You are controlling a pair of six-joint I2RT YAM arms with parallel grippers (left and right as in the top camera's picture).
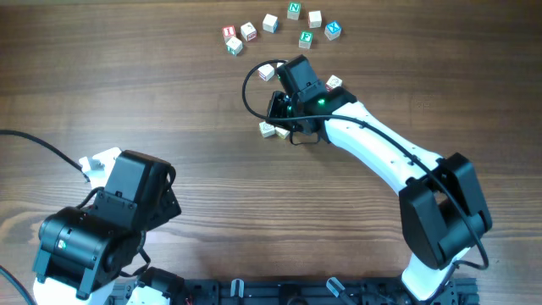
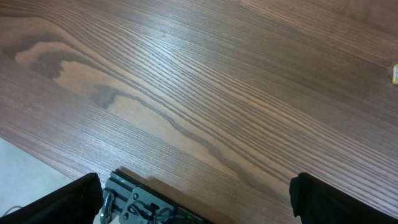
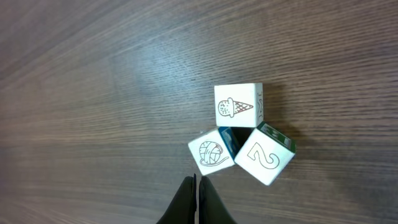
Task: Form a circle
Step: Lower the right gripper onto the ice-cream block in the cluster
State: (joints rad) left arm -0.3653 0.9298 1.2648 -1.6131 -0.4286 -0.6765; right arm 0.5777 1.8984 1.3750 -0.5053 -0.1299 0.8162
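Observation:
No circle shows among the pale wooden letter cubes. Several cubes lie in a loose arc at the far middle of the table. Three more touch in a cluster in the right wrist view: an ice-cream cube, a yarn cube and a "2" cube. My right gripper is shut on nothing, its tips just short of the yarn cube. In the overhead view it hovers between stray cubes. My left gripper is open over bare wood, with one finger at each lower corner.
Another cube lies right beside the right wrist. The left arm sits at the near left corner, next to the table's front edge. A black rail runs along the near edge.

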